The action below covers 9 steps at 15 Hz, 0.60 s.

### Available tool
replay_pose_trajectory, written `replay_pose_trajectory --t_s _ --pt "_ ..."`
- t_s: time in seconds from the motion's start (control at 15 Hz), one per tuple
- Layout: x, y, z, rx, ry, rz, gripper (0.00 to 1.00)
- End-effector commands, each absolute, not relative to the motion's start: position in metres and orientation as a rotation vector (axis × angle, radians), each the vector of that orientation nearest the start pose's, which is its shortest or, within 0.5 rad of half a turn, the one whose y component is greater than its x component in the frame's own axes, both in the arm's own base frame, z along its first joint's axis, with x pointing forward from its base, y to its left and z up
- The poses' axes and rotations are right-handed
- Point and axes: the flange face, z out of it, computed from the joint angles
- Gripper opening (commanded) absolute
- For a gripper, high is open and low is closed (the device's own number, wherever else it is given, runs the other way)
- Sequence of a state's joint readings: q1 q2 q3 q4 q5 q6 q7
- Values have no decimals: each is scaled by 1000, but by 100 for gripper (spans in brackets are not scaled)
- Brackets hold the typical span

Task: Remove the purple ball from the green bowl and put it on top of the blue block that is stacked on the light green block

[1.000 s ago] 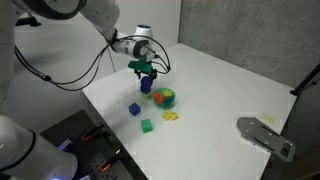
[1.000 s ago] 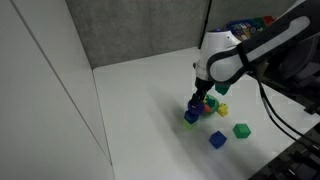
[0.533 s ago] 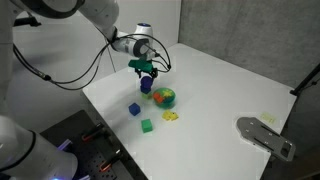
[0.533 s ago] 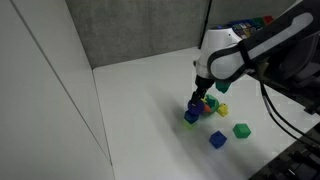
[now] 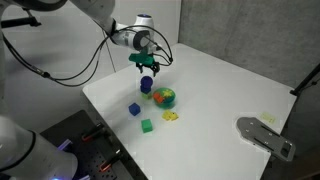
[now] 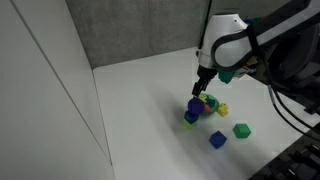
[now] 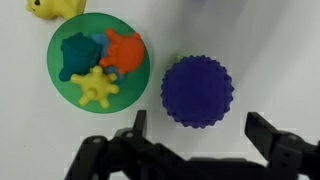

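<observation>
I am reading an exterior view from the left. A lone brighter blue cube is sitting on the smooth white tabletop, with a deeper green cube nearer the front edge. Just right of the blue cube, the purple ball is resting on top of a little stack, and the tool is hanging directly over it, clear of it. The green bowl is standing just beside the stack on the right, with a small yellow piece in front of it. Well apart at the far right, a flat grey metal plate is lying near the table's corner.

From the opposite side, the ball is sitting on the dark, square-edged blue block. What lies beneath that block is a small light green cube.

In the wrist view, the round, glossy bowl is holding teal, orange and yellow knobbly star-shaped toys. To its right the ball is showing a pimpled, rubbery surface, with a bumpy outline rather than a smooth one. The black fingers are standing wide apart on either side below it, gripping nothing.
</observation>
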<state>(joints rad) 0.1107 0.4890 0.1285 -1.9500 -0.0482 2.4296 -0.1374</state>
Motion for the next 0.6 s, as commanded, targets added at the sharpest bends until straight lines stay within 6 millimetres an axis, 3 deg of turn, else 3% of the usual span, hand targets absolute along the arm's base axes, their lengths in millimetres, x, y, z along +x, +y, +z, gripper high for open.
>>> replay_pose_trajectory --t_s 0.0,0.53 --pt "595 125 264 -3068 -537 61 100" --pt "561 59 333 -3133 -297 176 100"
